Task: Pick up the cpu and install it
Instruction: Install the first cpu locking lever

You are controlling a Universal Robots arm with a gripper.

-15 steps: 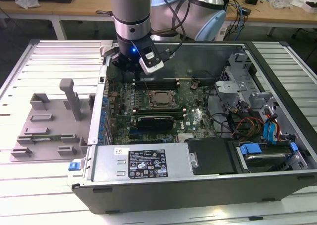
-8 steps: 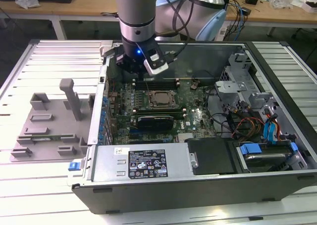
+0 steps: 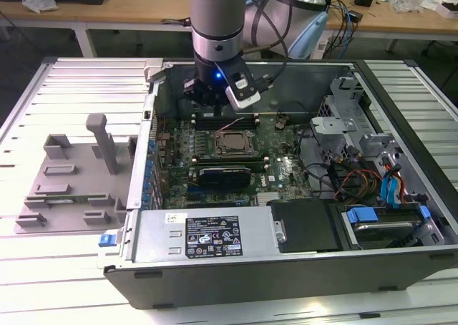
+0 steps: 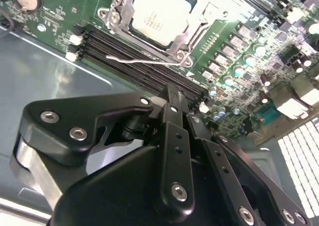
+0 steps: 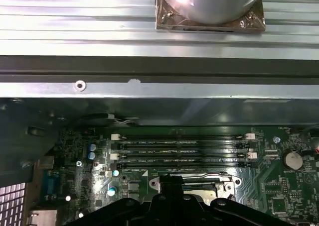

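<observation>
Hovering inside the open computer case [image 3: 401, 110], the gripper [image 4: 172, 99] hangs above the memory slots [image 5: 182, 149], just beside the socket frame [image 4: 199, 22]. Its fingers [image 4: 174, 131] look pressed together with nothing between them. The cpu [image 4: 159, 14] already sits flat in the socket, silvery top up, probably released there, with the frame apparently not yet clamped.

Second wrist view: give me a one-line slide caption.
Black claw hovering over the green motherboard, beside the silvery square cpu seated in its metal socket frame.
</observation>
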